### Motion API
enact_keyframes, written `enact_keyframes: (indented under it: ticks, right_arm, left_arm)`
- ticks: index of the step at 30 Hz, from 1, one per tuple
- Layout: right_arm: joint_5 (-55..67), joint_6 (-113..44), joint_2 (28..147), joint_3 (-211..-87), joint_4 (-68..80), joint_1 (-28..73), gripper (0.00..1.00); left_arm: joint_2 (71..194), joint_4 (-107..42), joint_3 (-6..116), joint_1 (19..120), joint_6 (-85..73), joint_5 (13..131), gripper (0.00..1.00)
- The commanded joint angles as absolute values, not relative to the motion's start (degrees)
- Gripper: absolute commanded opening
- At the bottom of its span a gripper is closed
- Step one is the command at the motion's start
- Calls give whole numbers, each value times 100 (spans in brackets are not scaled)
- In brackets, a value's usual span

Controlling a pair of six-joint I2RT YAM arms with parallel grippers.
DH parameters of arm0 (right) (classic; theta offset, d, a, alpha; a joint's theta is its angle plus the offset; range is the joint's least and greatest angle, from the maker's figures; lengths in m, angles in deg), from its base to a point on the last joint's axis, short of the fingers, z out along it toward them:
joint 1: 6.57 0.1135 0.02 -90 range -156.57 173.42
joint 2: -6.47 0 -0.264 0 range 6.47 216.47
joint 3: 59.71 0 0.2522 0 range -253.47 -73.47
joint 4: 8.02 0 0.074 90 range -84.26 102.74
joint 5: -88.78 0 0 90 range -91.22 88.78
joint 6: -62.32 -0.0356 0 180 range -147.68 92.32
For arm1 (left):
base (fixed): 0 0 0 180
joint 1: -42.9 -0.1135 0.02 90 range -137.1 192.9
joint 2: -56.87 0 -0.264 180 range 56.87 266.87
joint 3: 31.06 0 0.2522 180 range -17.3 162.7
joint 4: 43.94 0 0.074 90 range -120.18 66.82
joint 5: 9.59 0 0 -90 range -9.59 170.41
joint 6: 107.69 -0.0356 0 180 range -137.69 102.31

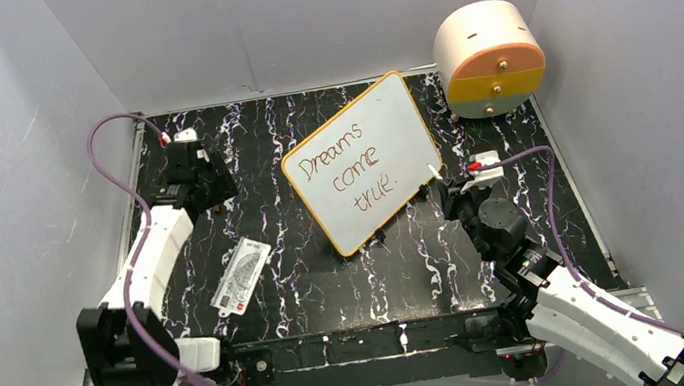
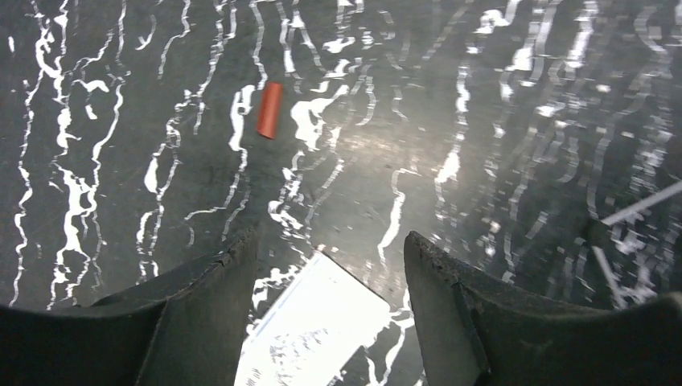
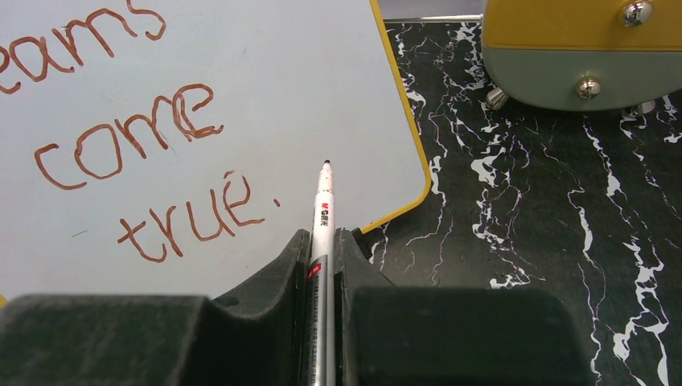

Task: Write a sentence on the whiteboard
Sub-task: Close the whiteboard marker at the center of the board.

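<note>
The whiteboard point(image 1: 407, 128) lies tilted on the black marbled table point(image 1: 431, 276), its orange-yellow frame toward the middle-right, and the sentence point(image 1: 354, 166) "Dreams come true." reads on it in three slanted reddish-brown lines.

Your right gripper point(image 3: 322, 241) sits just off the board's near right corner. Its fingers are pressed tight on the marker point(image 3: 324, 205), which pokes out forward between them. From the right wrist camera, the dark tip points over the white surface point(image 3: 322, 80) just to the right of the full stop after "true", close to the yellow edge. You cannot tell from these views whether the tip touches the board or hangs slightly above it. The written words point(image 3: 137, 153) all lie to the left of the fingers, apart from them.

Your left gripper point(image 2: 330, 241) is well away from the board, over the left side of the table. Its two fingers point(image 2: 201, 305) are spread, and nothing is between them. A small white printed card point(image 2: 322, 322) lies on the table below the gap, and a red cap point(image 2: 270, 110) lies on the table farther ahead of them.

A round cream container with an orange and yellow face point(image 1: 488, 56) stands at the far right corner, beyond the board and near your right gripper's side.
</note>
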State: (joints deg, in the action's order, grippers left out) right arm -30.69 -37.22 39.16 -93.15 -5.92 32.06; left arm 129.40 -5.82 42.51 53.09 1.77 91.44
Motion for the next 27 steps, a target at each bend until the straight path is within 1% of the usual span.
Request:
enact_keyframes:
  ticks: [1,3,8,10,16,20,27]
  right_arm:
    - [-3193,-3794,3802,-9256,-771,3183,0]
    - [-3191,-3792,3795,-9255,-771,3183,0]
    - [-3154,-3791,3795,-9256,-788,3183,0]
    - [-3134,-3790,3825,-9254,-797,3183,0]
    - [-3144,-3786,3820,-9254,-786,3188,0]
    - [-3157,-3775,3825,-9255,-796,3183,0]
    - [-3159,-3780,3887,-9254,-810,3183,0]
  left_arm:
    - [13573,-394,4671,4905,-195,8946,61]
    - [13958,-367,4776,4711,-296,8823,58]
    - [14802,-340,5054,4301,-486,8533,44]
    - [15090,-313,5236,4103,-573,8455,41]
    - [15915,31,5964,4081,-788,8510,32]
    - [16323,255,6269,4087,-878,8483,30]
    - [16680,432,6488,4083,-975,8292,28]
